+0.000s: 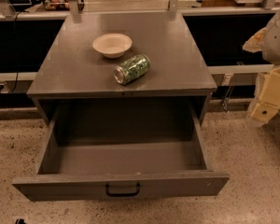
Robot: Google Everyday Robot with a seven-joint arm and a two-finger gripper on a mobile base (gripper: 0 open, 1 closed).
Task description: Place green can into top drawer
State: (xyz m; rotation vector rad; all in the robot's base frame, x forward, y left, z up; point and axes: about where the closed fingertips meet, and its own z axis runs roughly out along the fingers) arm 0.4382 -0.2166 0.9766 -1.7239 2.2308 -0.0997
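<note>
**user1:** What's the setup here? Surface, room?

**user2:** There's a grey metal cabinet (pixel 79 73) with a flat, slightly shiny top, standing on a speckled terrazzo-type floor (pixel 252 171). A pale rail (pixel 238 69) runs behind it on both sides with dark space underneath, and a black cable (pixel 16 41) hangs down on the left. At the back there are some metal posts and, top left, a bit of colourful clutter that's too small to make out.

**user1:** What about the containers?

**user2:** There are two. A cream bowl (pixel 112 45) sits upright toward the back of the cabinet top, and all I can see in it is its own pale inside. The top drawer (pixel 60 183) is pulled way out toward the camera, with its black handle (pixel 123 190) centred on the front panel. Its bare grey bottom shows from wall to wall.

**user1:** And the can?

**user2:** The green can (pixel 132 69) is on the cabinet top, lying on its side just in front of the bowl and a bit to the right, with a small gap between them. One silver end points toward the front-left. It's near the front edge, above the open drawer but not in it.

**user1:** The pincer?

**user2:** The gripper (pixel 270 94) is at the right edge, cut off by the frame. It's a set of cream blocky parts below a white rounded piece. It's off to the side of the cabinet, well apart from the can. I honestly can't tell how wide it's set.
</note>
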